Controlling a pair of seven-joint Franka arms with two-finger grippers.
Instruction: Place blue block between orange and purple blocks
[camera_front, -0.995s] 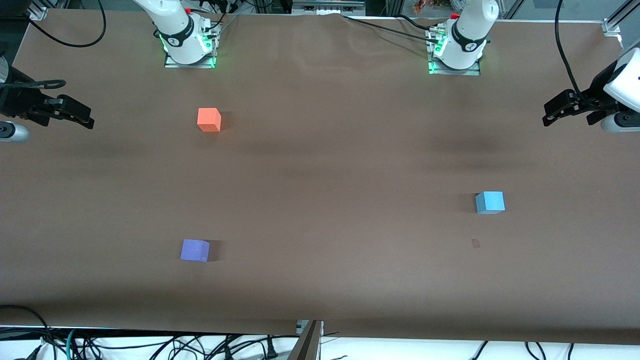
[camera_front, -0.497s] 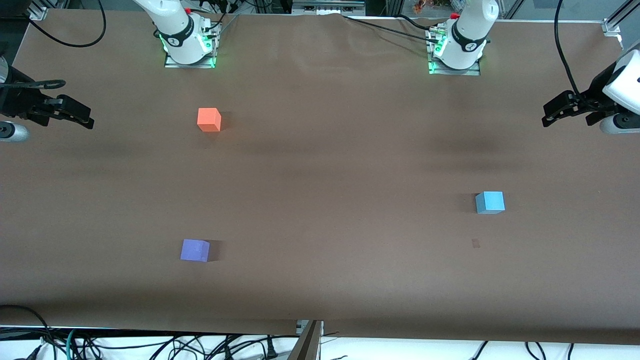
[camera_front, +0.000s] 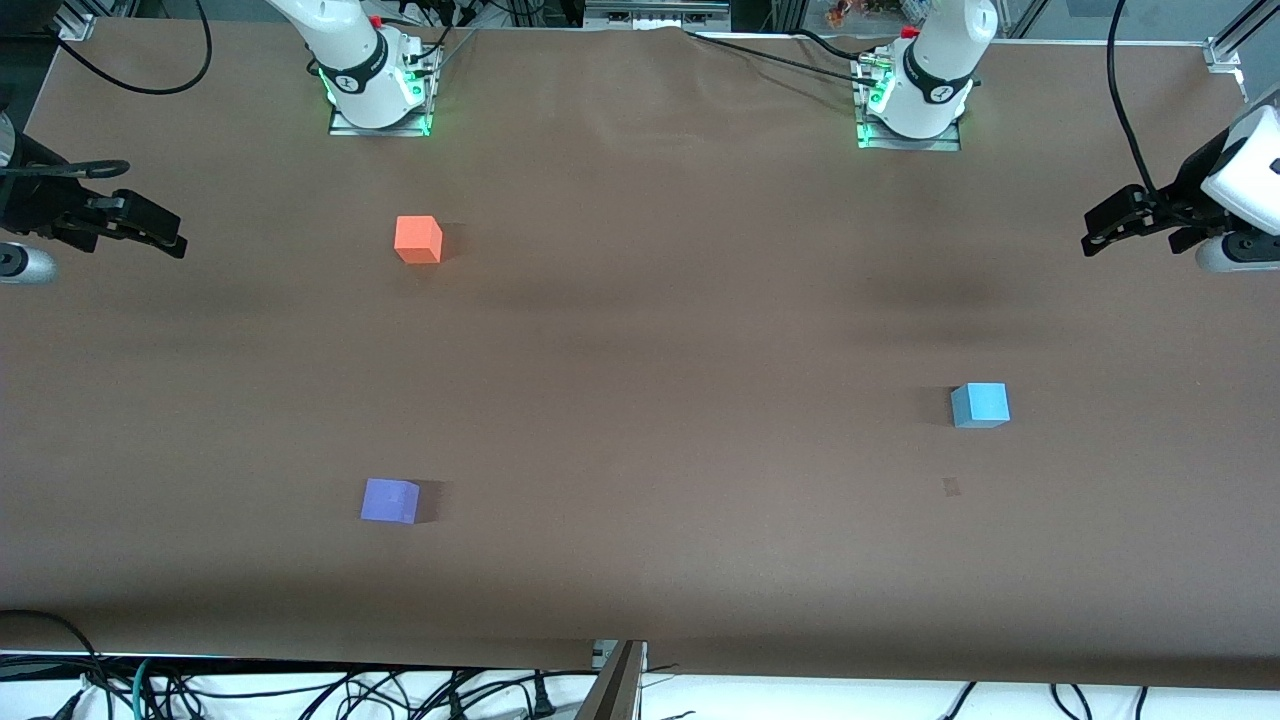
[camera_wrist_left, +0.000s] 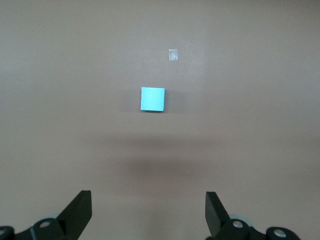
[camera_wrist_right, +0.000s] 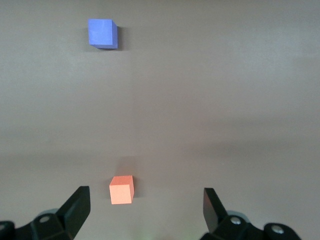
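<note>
The sky-blue block (camera_front: 979, 405) sits on the brown table toward the left arm's end; it also shows in the left wrist view (camera_wrist_left: 152, 99). The orange block (camera_front: 418, 240) and the purple block (camera_front: 390, 500) sit toward the right arm's end, the purple one nearer the front camera. Both show in the right wrist view, orange (camera_wrist_right: 121, 189) and purple (camera_wrist_right: 103, 33). My left gripper (camera_front: 1095, 232) (camera_wrist_left: 148, 210) is open and empty, up over the table's left-arm end. My right gripper (camera_front: 172, 236) (camera_wrist_right: 145, 207) is open and empty, up over the right-arm end.
A small pale mark (camera_front: 951, 487) (camera_wrist_left: 173, 55) lies on the table near the blue block, nearer the front camera. The two arm bases (camera_front: 378, 95) (camera_front: 910, 105) stand along the table's edge farthest from the camera. Cables hang below the near edge.
My left arm's hand has shifted very slightly. The blocks and the right arm have not moved.
</note>
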